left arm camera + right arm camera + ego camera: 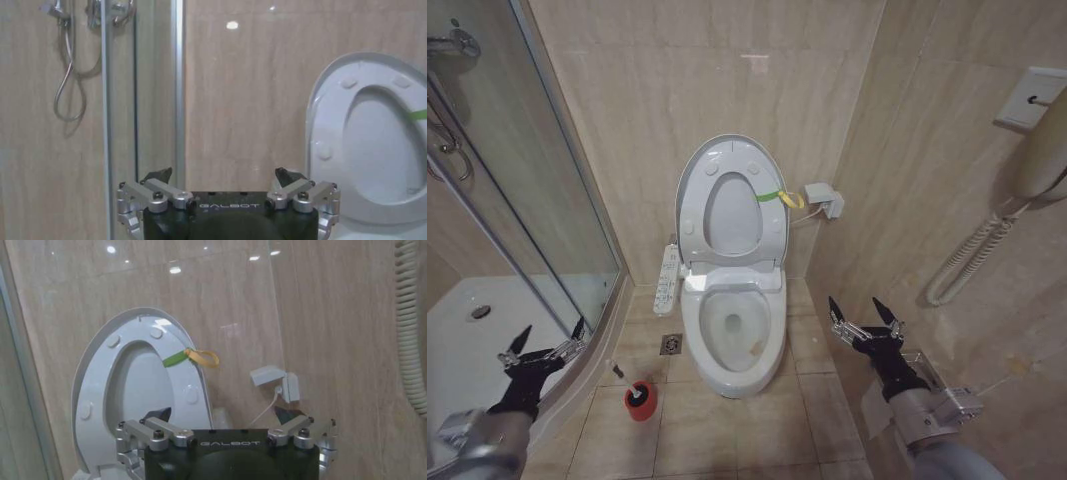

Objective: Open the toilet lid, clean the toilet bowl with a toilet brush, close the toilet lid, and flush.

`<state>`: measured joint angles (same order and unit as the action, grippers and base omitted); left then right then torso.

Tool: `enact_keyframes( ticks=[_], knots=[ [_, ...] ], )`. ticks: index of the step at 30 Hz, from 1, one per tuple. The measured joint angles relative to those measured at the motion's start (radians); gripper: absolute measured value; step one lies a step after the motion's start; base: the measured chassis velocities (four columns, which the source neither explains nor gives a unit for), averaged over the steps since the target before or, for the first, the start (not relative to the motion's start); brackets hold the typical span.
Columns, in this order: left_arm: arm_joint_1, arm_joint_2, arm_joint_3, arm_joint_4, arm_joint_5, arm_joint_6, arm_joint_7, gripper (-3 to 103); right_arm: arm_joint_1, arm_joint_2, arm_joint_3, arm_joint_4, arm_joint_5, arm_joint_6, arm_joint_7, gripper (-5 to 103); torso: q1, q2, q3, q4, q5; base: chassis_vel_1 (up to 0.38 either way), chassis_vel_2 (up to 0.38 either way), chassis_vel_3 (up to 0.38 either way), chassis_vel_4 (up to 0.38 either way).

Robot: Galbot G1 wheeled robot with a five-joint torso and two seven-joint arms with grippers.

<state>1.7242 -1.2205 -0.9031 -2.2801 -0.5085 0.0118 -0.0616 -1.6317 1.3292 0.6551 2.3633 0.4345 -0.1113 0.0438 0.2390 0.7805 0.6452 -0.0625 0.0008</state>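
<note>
On the floor in the head view, toilet brush (632,388); lid (729,200) raised; both grippers' (545,338) (867,311) jaws apart.

Floor: I see beige tiled floor (727,430).
On it: white ceramic toilet bowl (732,372); small red round brush cup (639,403); square metal drain (671,344).

The toilet bowl (730,340) is seen as glossy white ceramic, and the raised toilet lid (730,165) above it as smooth, shiny white plastic. Polished beige stone-look tiles (637,90) with glare spots are shown behind the toilet bowl. Clear glass in a brushed metal frame (557,180) is seen beside it. Matt black fingers (874,308) on bare metal brackets are seen on each end effector.
</note>
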Motion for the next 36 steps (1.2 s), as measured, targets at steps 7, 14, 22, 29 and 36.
enact_keyframes(
  ticks=[7,14,22,29,36],
  knots=[
    [0.060,-0.004,0.005,-0.142,-0.006,-0.043,-0.012,100,-0.001,0.000,0.000,0.000,0.000,0.000,0.000,100,0.000,0.000,0.000,-0.0009,-0.0007,0.000,0.000,0.000,0.000],
    [0.084,-0.007,0.001,-0.189,-0.011,-0.113,-0.005,100,0.000,0.000,0.000,0.000,0.000,0.000,0.000,100,0.000,0.000,0.000,-0.0004,-0.0009,0.000,0.000,0.000,0.000],
    [0.062,-0.038,0.016,-0.133,0.001,-0.163,0.016,100,0.000,0.000,0.000,0.000,0.000,0.000,0.000,100,0.000,0.000,0.000,-0.0004,-0.0008,0.000,0.000,0.000,0.000],
    [0.048,-0.087,0.053,-0.017,0.041,-0.247,0.034,100,0.000,0.000,0.000,0.000,0.000,0.000,0.000,100,0.000,0.000,0.000,-0.0003,-0.0010,0.000,0.000,0.000,0.000],
    [0.057,-0.101,0.061,-0.036,0.055,-0.209,0.025,100,0.000,0.000,0.000,0.000,0.000,0.000,0.000,100,0.000,0.000,0.000,-0.0005,-0.0006,0.000,0.000,0.000,0.000]
  ],
)
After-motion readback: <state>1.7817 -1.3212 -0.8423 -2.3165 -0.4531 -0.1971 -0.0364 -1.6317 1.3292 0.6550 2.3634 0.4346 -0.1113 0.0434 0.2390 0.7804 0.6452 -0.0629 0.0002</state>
